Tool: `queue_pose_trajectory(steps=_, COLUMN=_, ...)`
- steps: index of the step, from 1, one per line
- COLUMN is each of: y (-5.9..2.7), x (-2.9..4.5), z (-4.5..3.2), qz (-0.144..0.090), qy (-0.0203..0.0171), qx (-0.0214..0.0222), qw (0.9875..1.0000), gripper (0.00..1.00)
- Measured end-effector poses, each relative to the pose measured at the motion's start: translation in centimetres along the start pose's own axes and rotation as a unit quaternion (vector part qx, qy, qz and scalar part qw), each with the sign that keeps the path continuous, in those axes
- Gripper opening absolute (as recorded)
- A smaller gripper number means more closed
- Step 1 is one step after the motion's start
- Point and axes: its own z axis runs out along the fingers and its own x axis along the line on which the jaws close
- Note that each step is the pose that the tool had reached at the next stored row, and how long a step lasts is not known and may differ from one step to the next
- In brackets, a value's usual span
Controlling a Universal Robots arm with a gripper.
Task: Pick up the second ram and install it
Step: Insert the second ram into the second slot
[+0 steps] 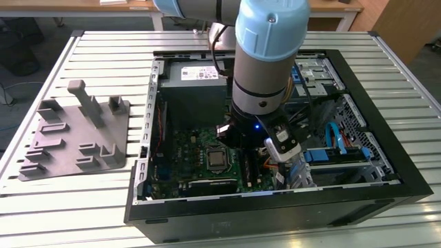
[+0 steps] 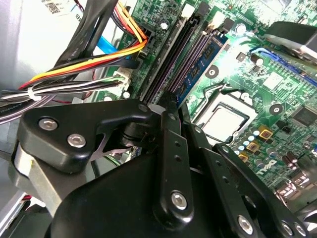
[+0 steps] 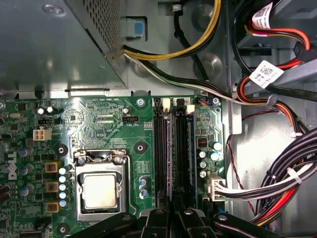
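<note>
Work surface inspected: a pale slatted metal table (image 1: 82, 201), with blue-grey floor beyond its far-left corner. Behind it, a wood-topped desk on white legs (image 1: 82, 6); at the exterior view's far right, a brown wooden panel (image 1: 403, 26).

Lying open-side-up on the table: a black computer case (image 1: 276, 217). Beside it, on the exterior view's left and apart from it, a grey moulded tray (image 1: 72, 139) with upright posts, carrying nothing.

Inside the case: a grey power supply box (image 1: 193, 85) at the far end, a green motherboard (image 3: 99, 124) with the bare metal processor (image 3: 100, 191) in its socket, long black memory slots (image 3: 159, 148) alongside, and bundled red, yellow and black cables (image 3: 282, 198) along the case wall.

Reaching down into the case from above: the arm with its pale blue joint (image 1: 271, 26). Gripper (image 2: 168, 106) poised directly over the near end of the memory slots, as seen in both wrist views (image 3: 171, 214). Spread of the pincer: nearly closed.

Located in the second wrist view: the second ram (image 2: 200, 62), a dark blue stick standing on edge in the slot row, parallel to the neighbouring slots, on the processor side. Contact between gripper and stick likely.
</note>
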Motion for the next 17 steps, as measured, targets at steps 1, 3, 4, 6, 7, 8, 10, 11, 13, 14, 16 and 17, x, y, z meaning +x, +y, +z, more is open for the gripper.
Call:
queue_pose_trajectory(steps=1, y=0.00, x=0.00, z=0.03, qz=0.000, qy=0.0000, qx=0.0001, qw=1.0000, gripper=0.14)
queue_pose_trajectory(steps=3, y=0.03, x=0.01, z=0.09, qz=0.000, qy=0.0000, qx=0.0001, qw=1.0000, gripper=0.14)
queue_pose_trajectory(steps=4, y=0.05, x=0.01, z=0.12, qz=0.000, qy=0.0000, qx=0.0001, qw=1.0000, gripper=0.14)
queue_pose_trajectory(steps=6, y=0.10, x=0.02, z=0.18, qz=0.000, qy=0.0000, qx=0.0001, qw=1.0000, gripper=0.14)
queue_pose_trajectory(steps=7, y=0.11, x=0.02, z=0.21, qz=0.000, qy=0.0000, qx=0.0001, qw=1.0000, gripper=0.14)
queue_pose_trajectory(steps=8, y=0.13, x=0.02, z=0.25, qz=0.000, qy=0.0000, qx=0.0001, qw=1.0000, gripper=0.14)
queue_pose_trajectory(steps=10, y=0.18, x=0.03, z=0.32, qz=0.000, qy=0.0000, qx=0.0001, qw=1.0000, gripper=0.14)
queue_pose_trajectory(steps=11, y=0.20, x=0.04, z=0.34, qz=0.000, qy=0.0000, qx=0.0001, qw=1.0000, gripper=0.14)
queue_pose_trajectory(steps=13, y=0.20, x=0.10, z=0.34, qz=0.000, qy=0.0001, qx=0.0002, qw=1.0000, gripper=0.14)
queue_pose_trajectory(steps=14, y=0.21, x=0.12, z=0.35, qz=-0.001, qy=0.0001, qx=0.0001, qw=1.0000, gripper=0.14)
queue_pose_trajectory(steps=16, y=0.21, x=0.14, z=0.35, qz=-0.002, qy=0.0001, qx=0.0000, qw=1.0000, gripper=0.14)
queue_pose_trajectory(steps=17, y=0.21, x=0.14, z=0.35, qz=-0.002, qy=0.0001, qx=0.0000, qw=1.0000, gripper=0.14)
